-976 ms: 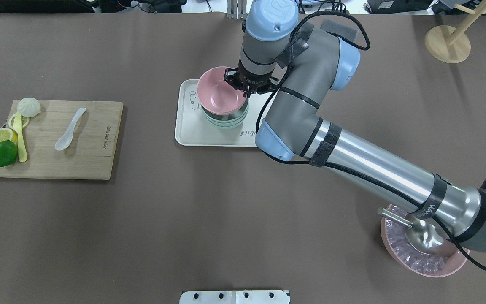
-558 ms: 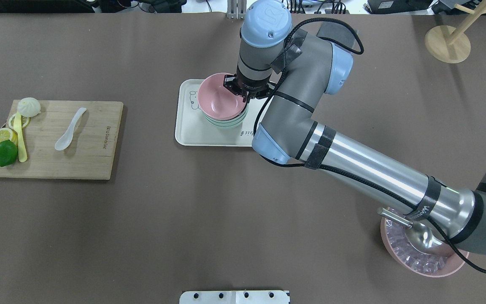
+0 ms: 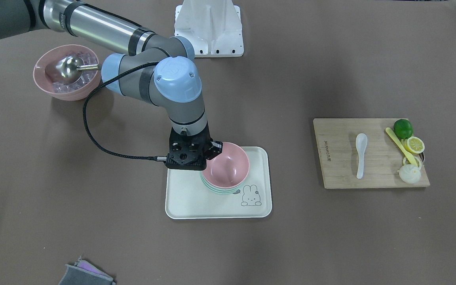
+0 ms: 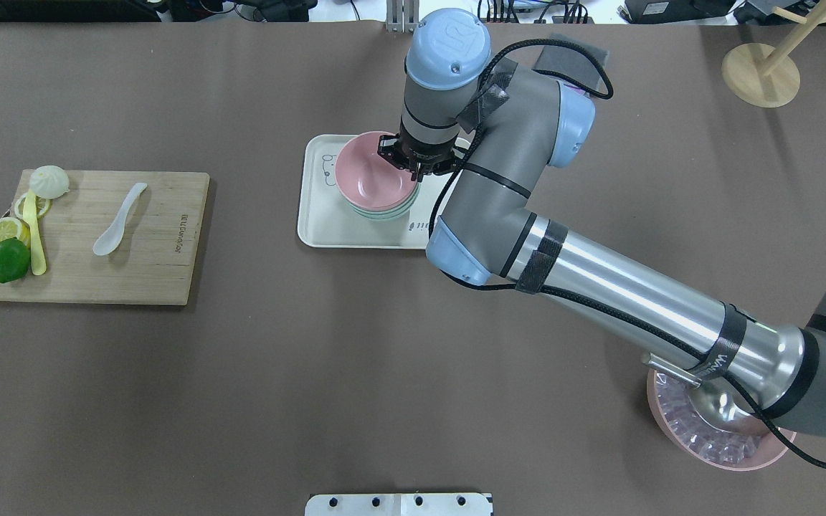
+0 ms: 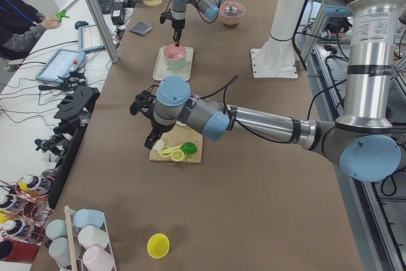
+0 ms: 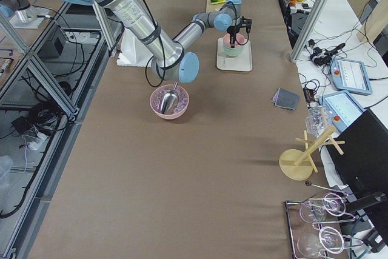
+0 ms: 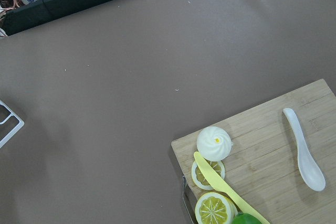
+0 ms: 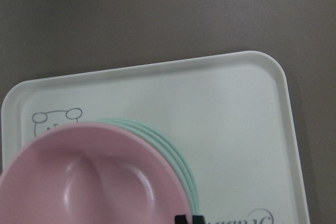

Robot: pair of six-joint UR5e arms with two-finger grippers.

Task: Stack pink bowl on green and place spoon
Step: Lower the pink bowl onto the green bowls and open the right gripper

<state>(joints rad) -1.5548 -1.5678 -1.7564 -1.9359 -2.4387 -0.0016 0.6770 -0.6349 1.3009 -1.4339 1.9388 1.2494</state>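
Right gripper [image 4: 413, 170] pinching pink bowl [image 4: 366, 178] atop green bowl [image 4: 383, 215], left gripper [image 5: 141, 101] side-view only, unclear

Right arm [image 4: 635, 301]: polished silver tube, lower right of frame; grey links; pale blue joint caps [image 4: 449, 39], screws and embossed logo noted; black tape bands [image 4: 543, 252]; black braided cable [image 3: 133, 157] alongside

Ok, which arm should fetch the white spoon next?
Left. The left pincer hangs near the cutting board, with the white spoon in its wrist view; the right pincer is at the pink bowl on the tray.
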